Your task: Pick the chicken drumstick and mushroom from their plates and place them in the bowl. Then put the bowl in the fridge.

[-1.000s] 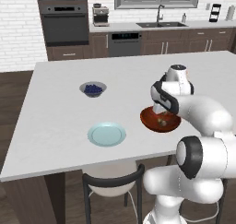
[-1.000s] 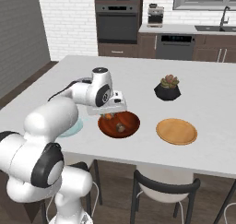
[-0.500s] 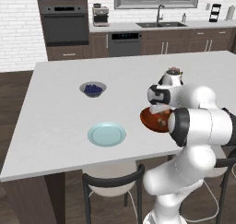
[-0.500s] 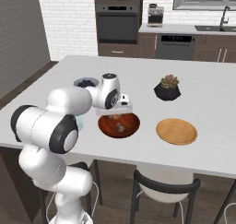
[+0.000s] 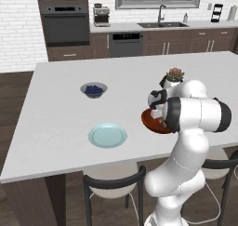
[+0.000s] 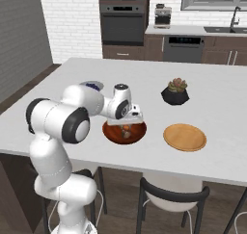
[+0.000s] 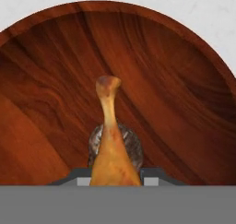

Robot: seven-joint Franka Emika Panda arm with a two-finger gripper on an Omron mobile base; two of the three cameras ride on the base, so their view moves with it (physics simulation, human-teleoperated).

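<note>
Since a second ago your arm has folded in tighter, its elbow now bulking in front of the bowl [image 5: 149, 119] in the left base view, while the bowl has stayed put on the counter [image 6: 72, 74]. Your gripper [image 7: 115, 172] is clamped on the chicken drumstick [image 7: 110, 149], bone end pointing to 12 o'clock in the hand view, low inside the bowl. You'll see the mushroom [image 7: 132, 144] touching the drumstick, behind it. Wooden plate [image 6: 185, 137] sits at the bowl's 3 o'clock, blue plate [image 5: 108, 135] at 9.
</note>
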